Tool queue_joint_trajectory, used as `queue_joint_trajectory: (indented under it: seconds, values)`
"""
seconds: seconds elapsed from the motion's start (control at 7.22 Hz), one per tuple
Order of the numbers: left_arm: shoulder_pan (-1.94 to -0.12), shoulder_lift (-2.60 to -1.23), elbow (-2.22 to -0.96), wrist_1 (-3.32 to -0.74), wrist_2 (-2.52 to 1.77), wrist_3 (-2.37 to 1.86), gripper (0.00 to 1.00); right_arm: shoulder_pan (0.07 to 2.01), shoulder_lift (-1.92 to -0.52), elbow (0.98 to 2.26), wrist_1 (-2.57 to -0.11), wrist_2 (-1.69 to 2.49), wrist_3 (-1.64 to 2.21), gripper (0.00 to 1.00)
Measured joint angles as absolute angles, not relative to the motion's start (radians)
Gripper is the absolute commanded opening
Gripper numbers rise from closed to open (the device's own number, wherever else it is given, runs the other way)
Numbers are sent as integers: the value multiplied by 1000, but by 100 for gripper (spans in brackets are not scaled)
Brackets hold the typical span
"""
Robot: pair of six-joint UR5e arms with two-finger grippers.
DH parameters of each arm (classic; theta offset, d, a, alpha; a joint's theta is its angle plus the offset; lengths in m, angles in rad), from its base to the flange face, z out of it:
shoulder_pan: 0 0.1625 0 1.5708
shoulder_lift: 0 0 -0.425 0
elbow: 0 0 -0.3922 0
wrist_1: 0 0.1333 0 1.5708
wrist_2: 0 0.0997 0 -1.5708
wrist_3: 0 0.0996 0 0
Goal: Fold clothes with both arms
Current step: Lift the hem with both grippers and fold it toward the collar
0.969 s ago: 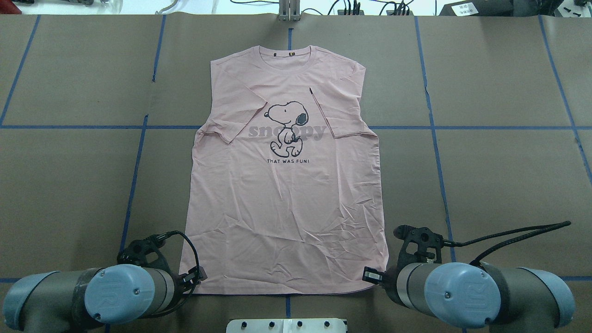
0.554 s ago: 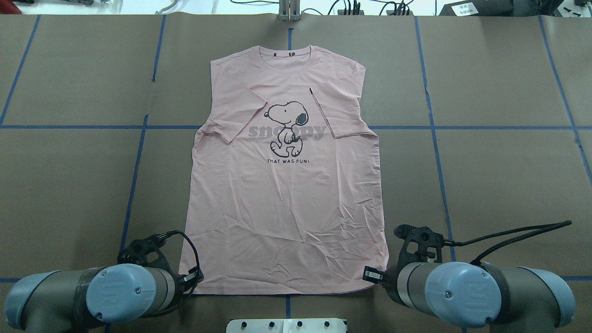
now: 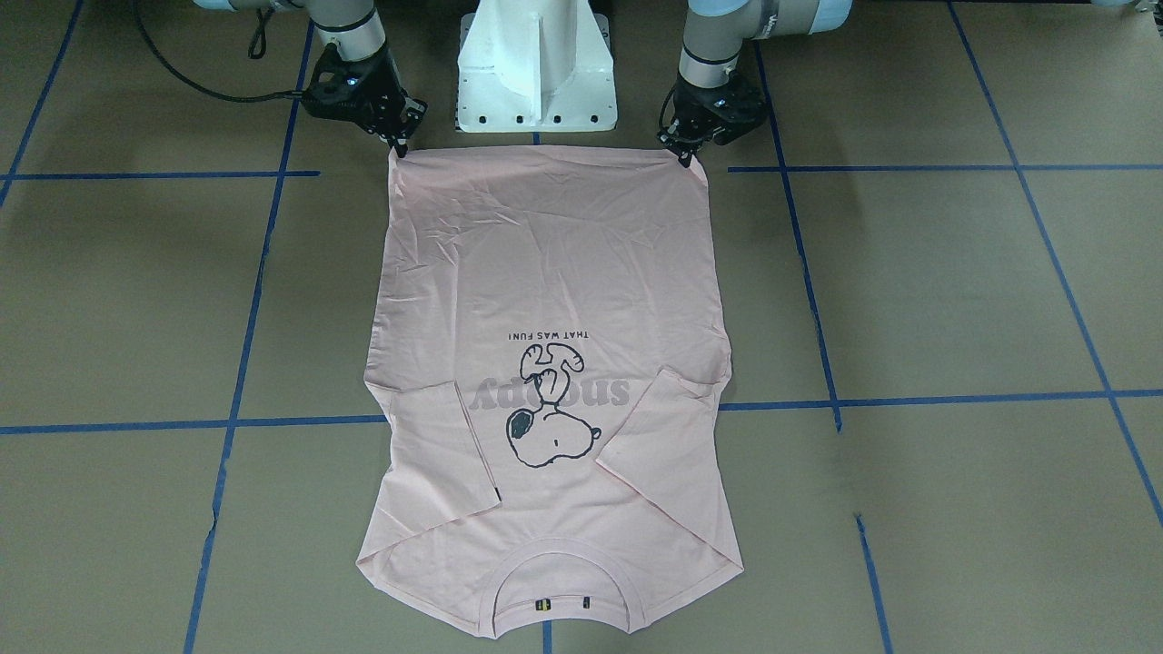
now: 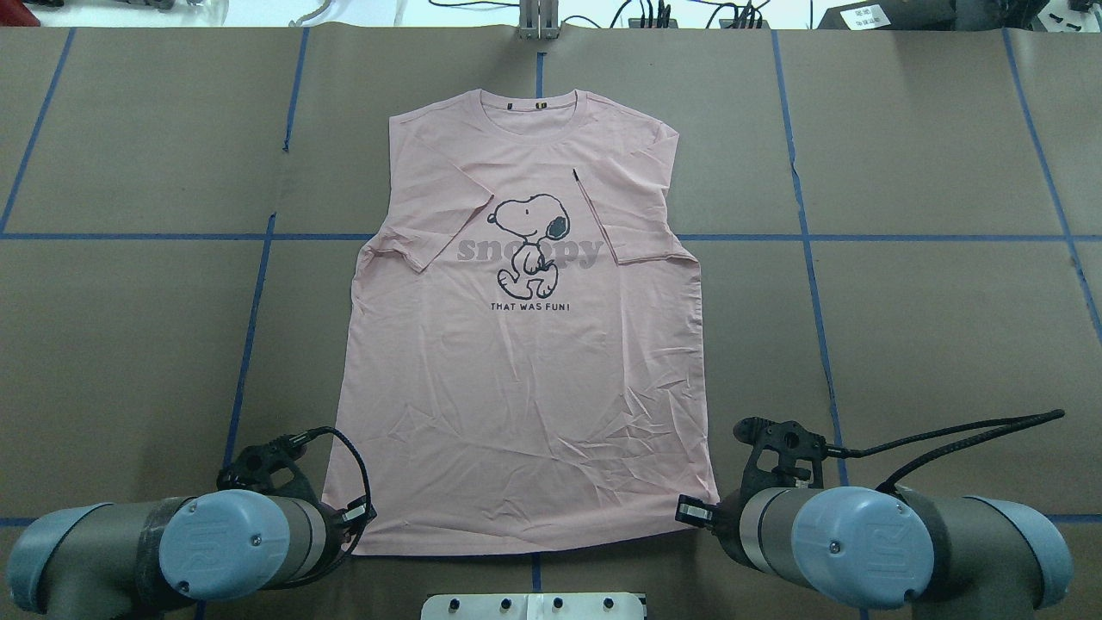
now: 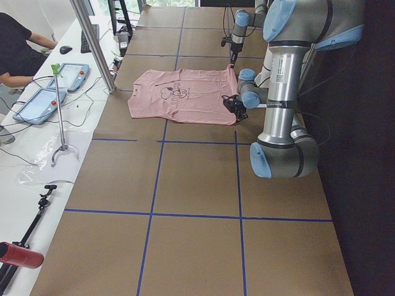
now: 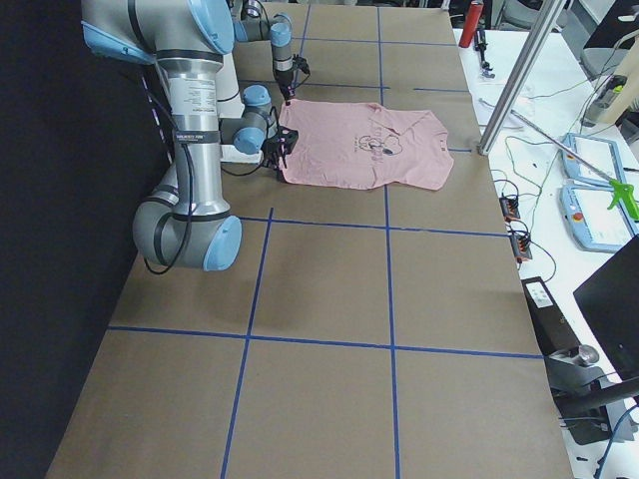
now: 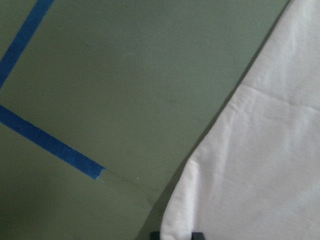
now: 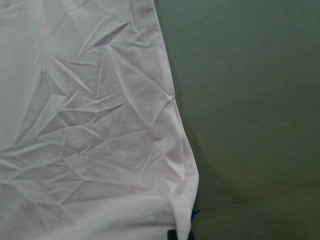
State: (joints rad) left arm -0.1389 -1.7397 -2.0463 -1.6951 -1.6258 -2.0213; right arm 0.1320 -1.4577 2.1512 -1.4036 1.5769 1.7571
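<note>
The pale pink T-shirt (image 4: pixel 525 387) lies front up on the table, Snoopy print showing, both sleeves folded in over the chest, collar at the far end. My left gripper (image 4: pixel 360 515) is shut on the hem's left corner; in the front-facing view it (image 3: pixel 683 156) is at the upper right. My right gripper (image 4: pixel 691 511) is shut on the hem's right corner and shows at the upper left of the front-facing view (image 3: pixel 398 147). The wrist views show each corner (image 7: pixel 240 175) (image 8: pixel 100 125) running into the fingertips, with a shadow under the cloth edge.
The white pedestal base (image 3: pixel 536 64) stands between the arms, just behind the hem. Blue tape lines (image 4: pixel 250 327) cross the brown table cover. A metal post (image 5: pixel 92 43) and a side bench with tablets (image 5: pixel 37 102) and an operator (image 5: pixel 18 49) lie past the collar end.
The shirt has slid slightly toward the robot. The hem's left corner has moved outward and the lower cloth looks flatter. Both grippers stay at the hem corners.
</note>
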Motion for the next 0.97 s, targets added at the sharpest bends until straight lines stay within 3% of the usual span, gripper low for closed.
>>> queue_joint_trajectory:
  seconds: [0.55, 0.97]
  values:
    - [-139, -1753, -2137, -1657, -1632, -2009, 0, 187, -1494, 2206, -1405, 1668, 1752, 0]
    - [-73, -1828, -2304, -1473, -1663, -2007, 0, 167, -1577, 2317, -1406, 1780, 1752, 0]
